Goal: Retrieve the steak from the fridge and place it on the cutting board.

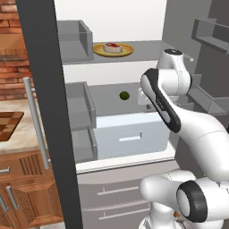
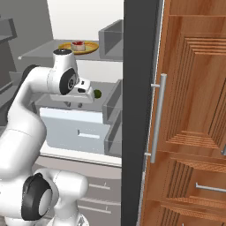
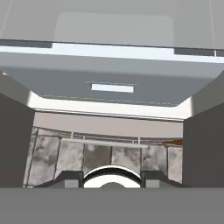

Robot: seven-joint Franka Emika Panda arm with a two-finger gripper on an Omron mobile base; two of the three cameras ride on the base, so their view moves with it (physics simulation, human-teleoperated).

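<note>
No readable writing. Fridge (image 1: 44, 112) door stood open; steak (image 1: 112, 47) lay on yellow plate (image 1: 127, 51) on upper shelf, 12 o'clock. Cutting board (image 1: 9, 125) on marble counter (image 1: 22, 142), 9 o'clock. Gripper (image 3: 112, 175) over white drawer (image 3: 113, 83); jaws apart, empty.

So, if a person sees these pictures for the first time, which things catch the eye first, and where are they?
Probably the big white arm, bent in front of the open fridge. Next the red steak on a round yellow plate on the upper shelf, with a small dark green fruit one shelf lower, above the white drawer. At the far left, the checkered cutting board lies on the counter.
</note>
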